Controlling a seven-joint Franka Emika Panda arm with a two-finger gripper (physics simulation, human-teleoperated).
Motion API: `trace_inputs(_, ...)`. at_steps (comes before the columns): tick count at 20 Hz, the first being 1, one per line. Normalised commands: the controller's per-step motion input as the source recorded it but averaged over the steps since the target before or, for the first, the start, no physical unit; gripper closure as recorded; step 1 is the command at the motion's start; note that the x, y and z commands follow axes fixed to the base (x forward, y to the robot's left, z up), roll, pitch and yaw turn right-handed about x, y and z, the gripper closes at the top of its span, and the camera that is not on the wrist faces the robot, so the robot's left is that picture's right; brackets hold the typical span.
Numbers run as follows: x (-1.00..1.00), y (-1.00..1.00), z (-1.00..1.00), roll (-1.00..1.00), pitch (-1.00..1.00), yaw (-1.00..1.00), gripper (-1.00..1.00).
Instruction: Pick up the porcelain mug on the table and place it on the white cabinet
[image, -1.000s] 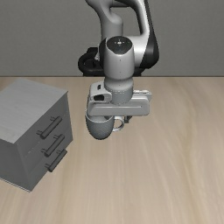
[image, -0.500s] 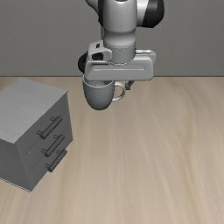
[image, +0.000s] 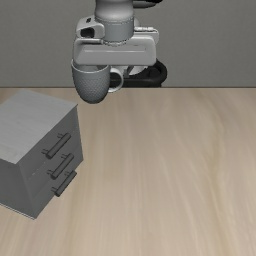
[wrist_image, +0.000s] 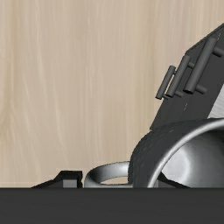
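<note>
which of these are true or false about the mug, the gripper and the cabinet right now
1. The porcelain mug is lifted clear of the table. True.
2. The mug rests on top of the white cabinet. False: it hangs in the gripper, well above the cabinet's top.
3. The cabinet stands at the exterior view's right. False: it stands at the exterior view's left.
4. The cabinet's front carries drawer handles. True.
</note>
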Motion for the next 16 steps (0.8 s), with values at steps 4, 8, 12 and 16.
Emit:
trace_inputs(4,0.00,-1.00,0.00,0.00,0.00,0.00,1.00)
trace_inputs(8,0.00,-1.00,0.00,0.00,0.00,0.00,1.00)
trace_inputs(12,0.00,-1.00,0.00,0.00,0.00,0.00,1.00)
trace_inputs(16,0.00,-1.00,0.00,0.00,0.00,0.00,1.00)
